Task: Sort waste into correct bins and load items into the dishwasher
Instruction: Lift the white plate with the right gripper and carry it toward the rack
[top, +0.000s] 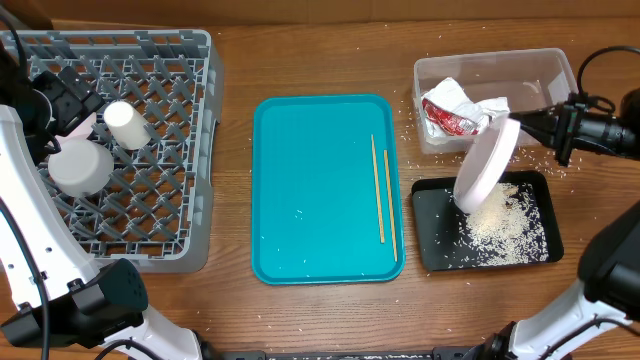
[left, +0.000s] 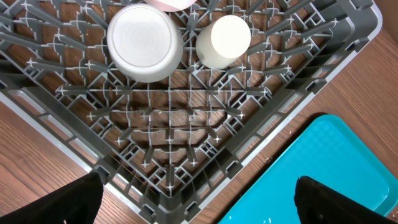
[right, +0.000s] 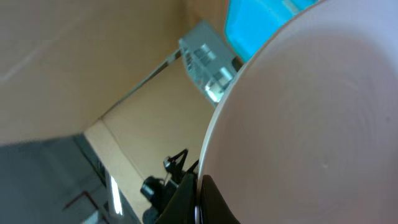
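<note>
- The right tool is clamped on the upper rim of the wide round pale-pink plate, which it holds tilted steeply on edge.
- The plate's lower edge hangs over the flat black rectangular tray, where a heap of small whitish rice-like grains lies; more grains are scattered on the wooden desk.
- Just behind the tray, the clear rectangular plastic tub contains crumpled white paper napkins and a crinkled red wrapper.
- The left tool is spread wide and holds nothing, above the near corner of the square grey lattice dish rack.
- In the rack, a small white cylindrical cup and an upturned round white bowl stand side by side.
- Two thin wooden chopsticks lie on the teal serving tray.
</note>
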